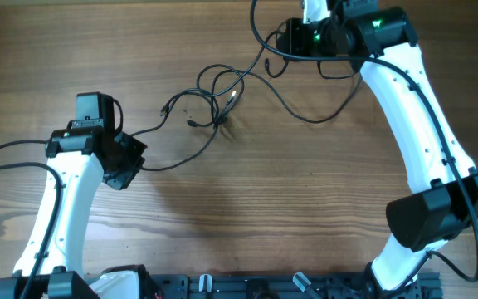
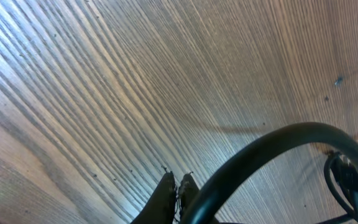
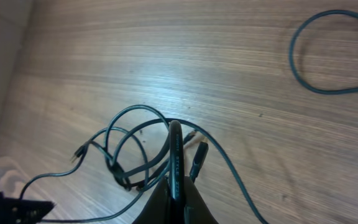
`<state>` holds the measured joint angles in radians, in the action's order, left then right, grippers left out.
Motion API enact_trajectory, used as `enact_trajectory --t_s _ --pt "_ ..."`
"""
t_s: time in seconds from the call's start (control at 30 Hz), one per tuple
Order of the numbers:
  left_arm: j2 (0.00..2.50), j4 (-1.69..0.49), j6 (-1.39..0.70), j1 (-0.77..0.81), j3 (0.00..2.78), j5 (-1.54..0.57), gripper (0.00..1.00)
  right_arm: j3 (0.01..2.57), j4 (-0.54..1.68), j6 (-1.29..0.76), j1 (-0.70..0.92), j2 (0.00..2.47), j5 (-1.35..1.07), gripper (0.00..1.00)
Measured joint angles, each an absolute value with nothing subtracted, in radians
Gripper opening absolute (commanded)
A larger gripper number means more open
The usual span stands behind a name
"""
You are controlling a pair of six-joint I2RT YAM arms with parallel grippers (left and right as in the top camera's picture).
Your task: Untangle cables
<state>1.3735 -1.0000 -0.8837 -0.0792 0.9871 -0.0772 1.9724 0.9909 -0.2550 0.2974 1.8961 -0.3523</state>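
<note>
The cables (image 1: 218,100) are thin black cords in a loose knotted clump at the table's upper middle, with strands running out to both arms. My right gripper (image 1: 282,40) is at the far edge, shut on one cable. In the right wrist view that cable (image 3: 175,149) runs up between the closed fingers (image 3: 178,186), and the looped clump (image 3: 126,146) lies just beyond them. My left gripper (image 1: 135,162) is low at the left with a strand ending at it. In the left wrist view its fingers (image 2: 178,185) are shut, a black cable (image 2: 278,140) arcs from them towards the clump (image 2: 347,177).
A slack cable loop (image 1: 318,112) hangs off to the right of the clump, also in the right wrist view (image 3: 328,59). The clump is close on the right gripper's left. The arms' base rail (image 1: 289,286) lies along the near edge.
</note>
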Motion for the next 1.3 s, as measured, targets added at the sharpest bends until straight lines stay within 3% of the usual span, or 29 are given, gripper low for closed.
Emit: enact_trajectory --t_s 0.2,0.4,0.6,0.73,0.9,0.97,1.07,1.3 --pt "1.374 -0.941 -0.872 -0.021 0.986 -0.076 0.04 1.972 1.055 -0.255 0.297 1.896 -0.215 0.04" --pt "1.346 -0.936 -0.733 -0.012 1.068 -0.077 0.04 1.972 1.093 -0.267 0.275 1.862 -0.047 0.04" --pt "1.145 -1.008 -0.647 -0.010 1.436 -0.092 0.04 1.974 1.074 -0.242 0.188 1.767 -0.166 0.04" --pt "1.048 -1.037 -0.635 -0.009 1.479 -0.192 0.04 1.974 1.155 -0.149 0.196 1.767 -0.280 0.04" --pt "1.179 -1.200 -0.469 0.030 1.475 -0.279 0.04 1.974 1.254 0.041 0.196 1.775 -0.403 0.04" --pt "1.266 -1.256 -0.423 0.035 1.472 -0.204 0.04 1.974 1.261 -0.073 0.184 1.781 -0.207 0.04" --pt "1.317 -1.276 -0.455 -0.020 1.471 -0.039 0.04 1.974 1.251 -0.252 0.051 1.783 -0.043 0.04" --pt "1.404 -1.286 -0.609 -0.224 1.471 0.211 0.04 1.974 1.231 -0.361 -0.271 1.783 -0.048 0.04"
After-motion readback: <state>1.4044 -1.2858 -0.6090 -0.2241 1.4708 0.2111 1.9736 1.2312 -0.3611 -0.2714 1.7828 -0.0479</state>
